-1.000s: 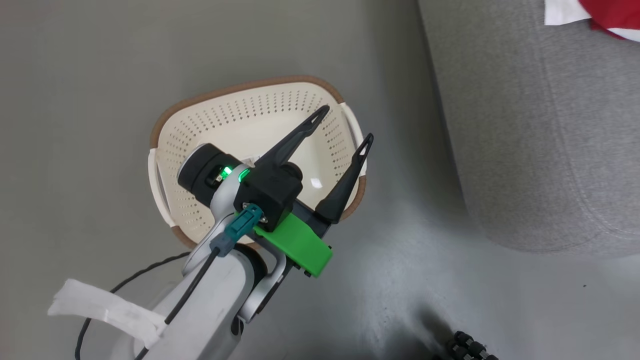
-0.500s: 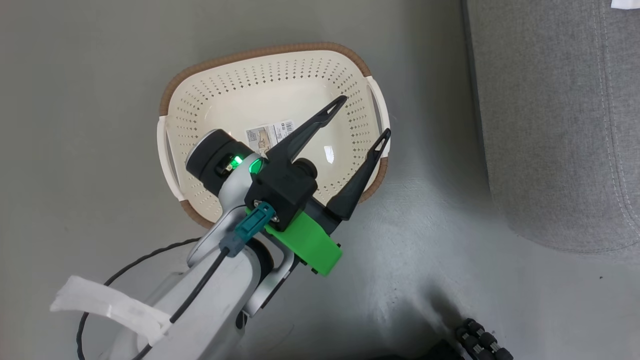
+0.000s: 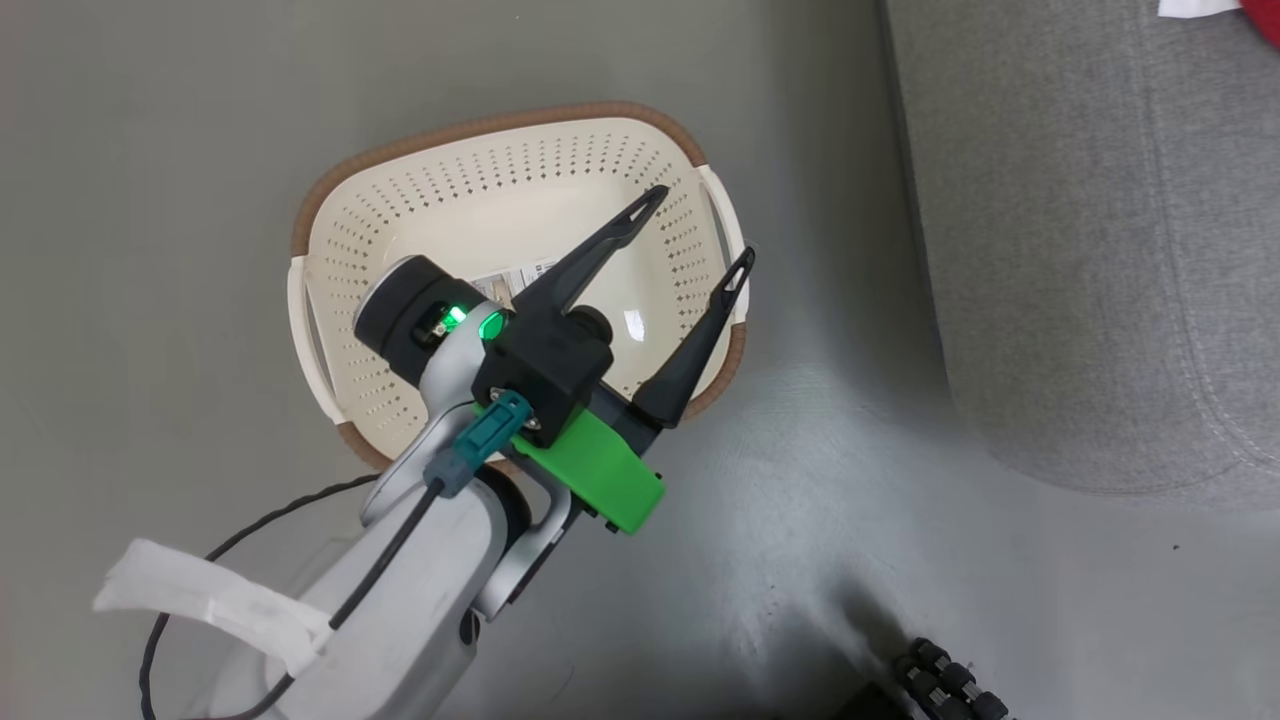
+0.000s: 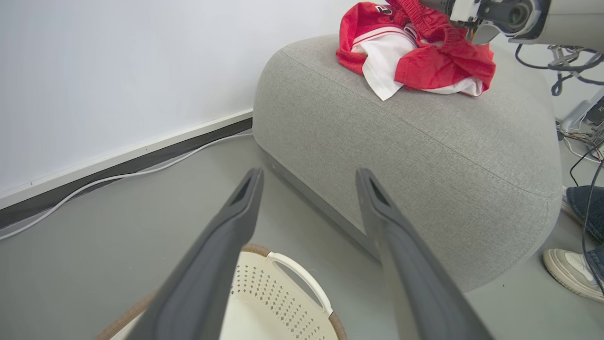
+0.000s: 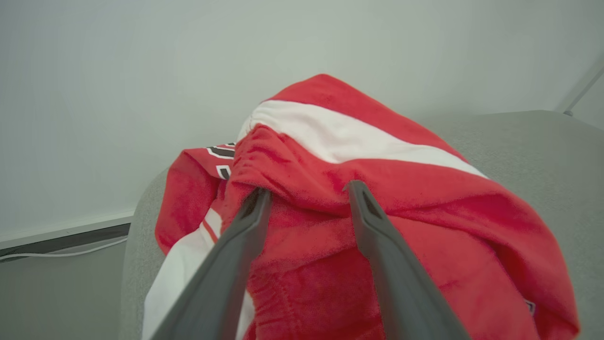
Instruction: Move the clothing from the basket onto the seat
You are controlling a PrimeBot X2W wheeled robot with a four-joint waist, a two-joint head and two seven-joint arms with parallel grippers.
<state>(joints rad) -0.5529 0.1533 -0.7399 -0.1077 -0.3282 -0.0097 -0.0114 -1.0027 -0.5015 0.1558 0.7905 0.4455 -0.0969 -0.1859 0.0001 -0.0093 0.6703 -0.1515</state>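
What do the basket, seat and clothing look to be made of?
Basket: probably moulded plastic, cream, faintly glossy, with a light glint and perforated walls. Seat: matte grey woven upholstery, with visible weave and a stitched seam. Clothing: soft red fabric with white stripes, crumpled in folds.

Head view: you find a white label sticker (image 3: 505, 283) on the floor of the cream perforated plastic basket (image 3: 500, 130). Its print is too small to read.

Left wrist view: the red-and-white soft-fabric clothing (image 4: 424, 66) on the light-grey upholstered seat (image 4: 424, 141) carries a black-and-white numeral (image 4: 383, 8), partly hidden by the folds. It may be a 7.

Right wrist view: you see numeral fragments (image 5: 221, 152), which are not legible.
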